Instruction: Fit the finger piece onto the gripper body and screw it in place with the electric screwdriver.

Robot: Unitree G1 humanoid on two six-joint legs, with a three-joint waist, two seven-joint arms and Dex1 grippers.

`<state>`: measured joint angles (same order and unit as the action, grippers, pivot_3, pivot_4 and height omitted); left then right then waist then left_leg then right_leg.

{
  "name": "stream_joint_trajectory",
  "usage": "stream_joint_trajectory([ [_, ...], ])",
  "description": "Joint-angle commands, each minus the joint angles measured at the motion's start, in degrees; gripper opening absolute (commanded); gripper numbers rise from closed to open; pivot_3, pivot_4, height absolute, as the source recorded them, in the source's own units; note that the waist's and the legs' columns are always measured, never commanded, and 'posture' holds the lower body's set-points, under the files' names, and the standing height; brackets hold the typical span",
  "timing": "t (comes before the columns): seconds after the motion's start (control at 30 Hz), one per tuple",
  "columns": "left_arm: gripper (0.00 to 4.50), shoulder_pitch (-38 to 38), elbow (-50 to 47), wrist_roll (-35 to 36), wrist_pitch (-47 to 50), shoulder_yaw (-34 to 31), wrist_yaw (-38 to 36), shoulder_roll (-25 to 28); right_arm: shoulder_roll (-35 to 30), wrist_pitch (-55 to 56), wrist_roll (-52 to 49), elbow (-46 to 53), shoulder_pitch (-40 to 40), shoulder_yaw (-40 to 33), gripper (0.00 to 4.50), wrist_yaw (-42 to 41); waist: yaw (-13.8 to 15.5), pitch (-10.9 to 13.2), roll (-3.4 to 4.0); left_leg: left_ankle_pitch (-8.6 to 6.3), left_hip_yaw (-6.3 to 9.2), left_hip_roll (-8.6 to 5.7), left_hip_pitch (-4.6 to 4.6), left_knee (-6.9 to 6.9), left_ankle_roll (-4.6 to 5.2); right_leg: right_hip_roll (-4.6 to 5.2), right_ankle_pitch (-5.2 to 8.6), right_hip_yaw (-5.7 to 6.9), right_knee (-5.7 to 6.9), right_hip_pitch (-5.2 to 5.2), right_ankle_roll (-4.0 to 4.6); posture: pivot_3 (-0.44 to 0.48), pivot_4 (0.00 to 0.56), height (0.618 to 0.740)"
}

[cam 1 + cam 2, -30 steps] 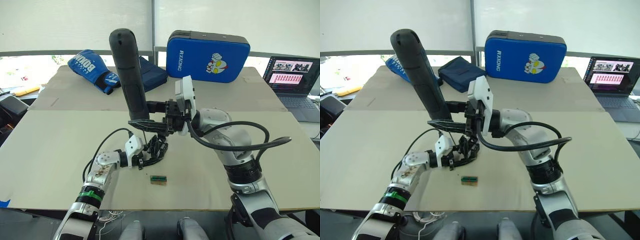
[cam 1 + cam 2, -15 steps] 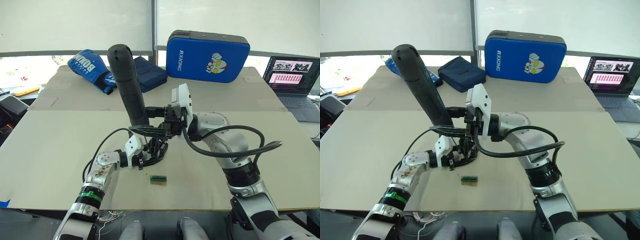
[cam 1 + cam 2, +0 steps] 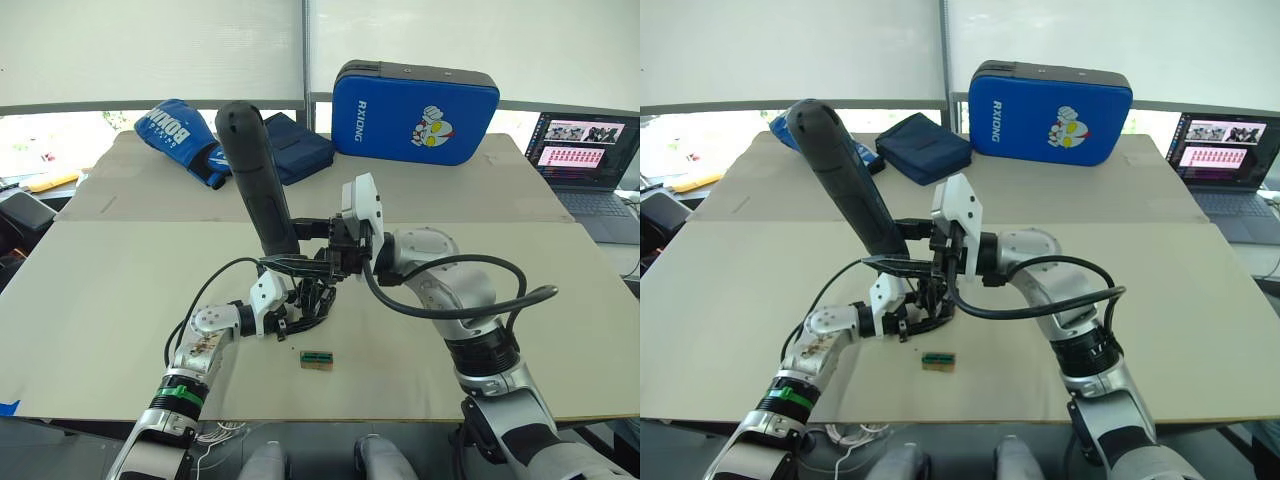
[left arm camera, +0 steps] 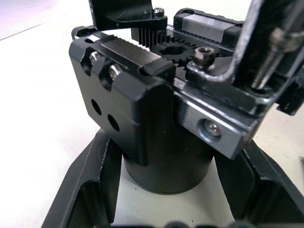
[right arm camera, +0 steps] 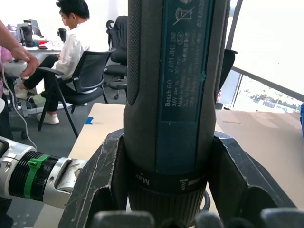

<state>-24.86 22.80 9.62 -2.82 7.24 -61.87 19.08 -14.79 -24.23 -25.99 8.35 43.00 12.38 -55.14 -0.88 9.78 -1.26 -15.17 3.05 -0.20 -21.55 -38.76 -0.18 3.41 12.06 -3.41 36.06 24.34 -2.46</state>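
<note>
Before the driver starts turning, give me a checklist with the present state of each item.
1. Right hand clamped on the electric screwdriver: ok.
2. Left hand braced around the round base of the gripper body: ok, one finger each side.
3. Screwdriver tilted down over the gripper body, rounded end up: ok.
4. Bit seated in a screw head: cannot tell.
5. Finger piece fitted in place: cannot tell.
6. Small green-and-tan block lying apart from the work spot: ok.

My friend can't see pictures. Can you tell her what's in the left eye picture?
The right gripper holds the electric screwdriver tilted, its tip down at the gripper body. The left gripper steadies that body on the table, with a small green-and-tan block nearby.
</note>
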Motion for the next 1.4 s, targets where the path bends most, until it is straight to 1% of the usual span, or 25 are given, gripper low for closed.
stream_joint_trajectory([
  [0.03,2.31,1.2,-0.5,0.0,0.8,1.6,-0.7,-0.1,0.5,2.2,-0.5,1.3,0.2,-1.0,1.94,-0.2,0.0,0.0,0.0,0.0,0.0,0.0,0.0,0.0,0.0,0.0,0.0,0.0,0.0,0.0,0.0,0.0,0.15,0.74],
  [0.47,2.31,1.1,-0.5,-0.1,1.1,1.6,-0.6,-0.1,1.8,2.4,-0.9,0.9,-0.2,-1.1,1.94,0.3,0.0,0.0,0.0,0.0,0.0,0.0,0.01,0.0,0.0,0.0,0.0,0.0,0.0,0.0,0.0,0.0,0.15,0.74],
  [0.6,2.31,1.0,-0.3,-0.1,1.0,1.6,-0.6,-0.2,1.3,2.6,-0.4,0.4,-0.7,-1.0,1.94,0.0,0.0,0.0,0.0,0.0,0.0,0.0,0.01,0.0,0.0,0.0,0.0,0.0,0.0,0.0,0.0,0.0,0.15,0.74],
  [0.87,2.31,1.1,-0.2,-0.1,0.8,1.5,-0.4,-0.2,0.4,5.8,1.2,-3.2,-3.2,-1.4,1.94,0.2,0.0,0.0,0.02,0.0,-0.01,0.0,0.05,0.0,0.0,0.0,0.0,0.0,0.0,-0.05,0.0,0.0,0.15,0.74],
  [1.17,2.31,1.0,0.1,0.0,0.8,1.5,-0.4,-0.1,-0.5,4.1,2.7,-4.3,-5.0,0.4,1.94,1.8,0.0,-0.1,0.05,0.0,-0.01,0.0,0.16,0.01,0.0,0.0,0.0,0.0,0.01,-0.14,0.0,0.0,0.15,0.74],
  [1.4,2.31,0.9,0.1,0.0,0.8,1.4,-0.4,-0.1,0.1,4.2,3.3,-4.7,-6.8,2.0,1.94,3.0,0.0,-0.3,0.06,0.0,-0.01,0.0,0.2,0.02,0.0,0.0,0.01,0.0,0.0,-0.18,0.0,0.0,0.15,0.74],
])
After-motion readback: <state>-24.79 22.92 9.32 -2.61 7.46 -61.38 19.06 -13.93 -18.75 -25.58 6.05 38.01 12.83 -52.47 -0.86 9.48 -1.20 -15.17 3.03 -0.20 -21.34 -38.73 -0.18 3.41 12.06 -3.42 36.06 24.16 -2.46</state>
